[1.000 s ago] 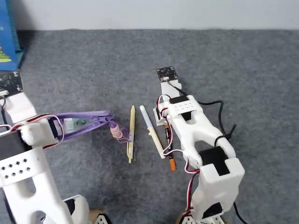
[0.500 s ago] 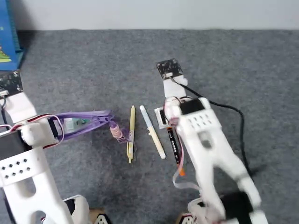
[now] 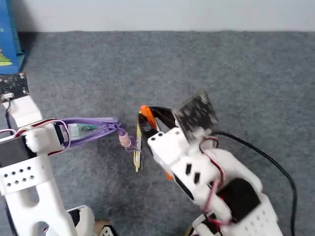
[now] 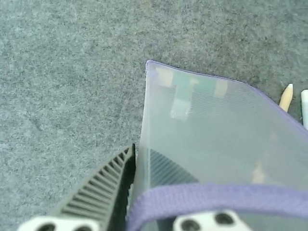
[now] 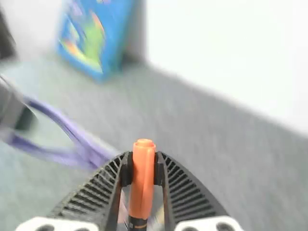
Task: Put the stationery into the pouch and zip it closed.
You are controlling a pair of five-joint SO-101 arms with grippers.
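The translucent purple-edged pouch (image 3: 91, 129) is held in the air above the grey mat, its pink zip pull (image 3: 126, 140) hanging at the mouth end. My left gripper (image 3: 64, 133) is shut on the pouch's far edge (image 4: 144, 144). My right gripper (image 3: 146, 123) is shut on a black pen with an orange cap (image 5: 142, 173), held in the air just right of the pouch's mouth (image 5: 72, 142), cap end up. A yellow pencil (image 3: 138, 147) lies on the mat between pouch and right arm; its tip (image 4: 287, 96) shows past the pouch. The right arm covers the mat beside it.
A blue box (image 3: 7, 44) stands at the far left by the back wall, also seen as a blue box (image 5: 91, 38) behind the pouch. The right arm's black cable (image 3: 266, 157) trails to the right. Bare grey mat stretches behind and to the right.
The right arm has lifted the orange-capped pen off the mat and swung left, bringing it up near the pouch's mouth. The left arm and pouch have barely shifted.
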